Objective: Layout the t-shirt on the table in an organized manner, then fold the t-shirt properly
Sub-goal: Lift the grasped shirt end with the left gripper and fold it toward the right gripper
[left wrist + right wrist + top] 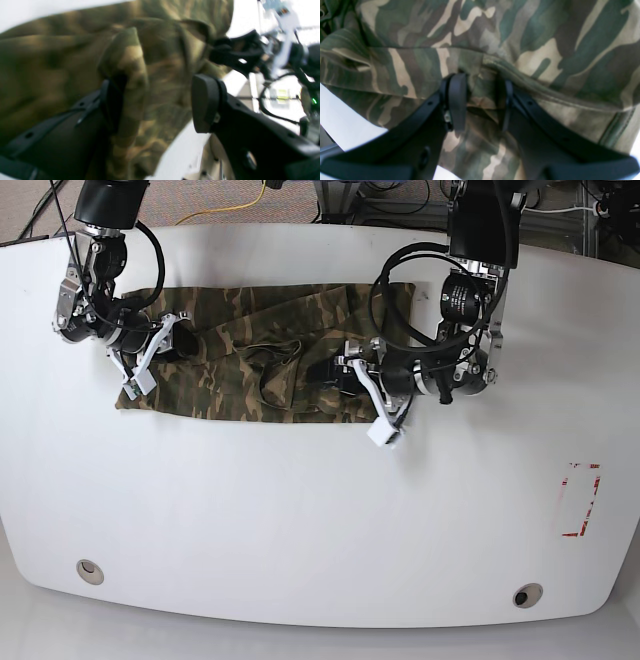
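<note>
The camouflage t-shirt (pixel 250 350) lies as a rumpled wide band on the white table (pixel 300 510), toward its far left. At the shirt's left end my right gripper (pixel 172 343) is low on the cloth. The right wrist view shows this gripper (pixel 482 102) shut on a bunched fold of the t-shirt (pixel 520 37) near a hem. My left gripper (pixel 338 372) is at the shirt's right part. Seen from the left wrist, the left gripper (pixel 155 105) stands open, and a fold of t-shirt (pixel 132 75) drapes over one finger and hangs between the two.
A red tape outline (pixel 580 500) marks the table's right side. Two round grommet holes (pixel 90 570) (pixel 527 594) sit near the front edge. Cables and floor lie beyond the far edge.
</note>
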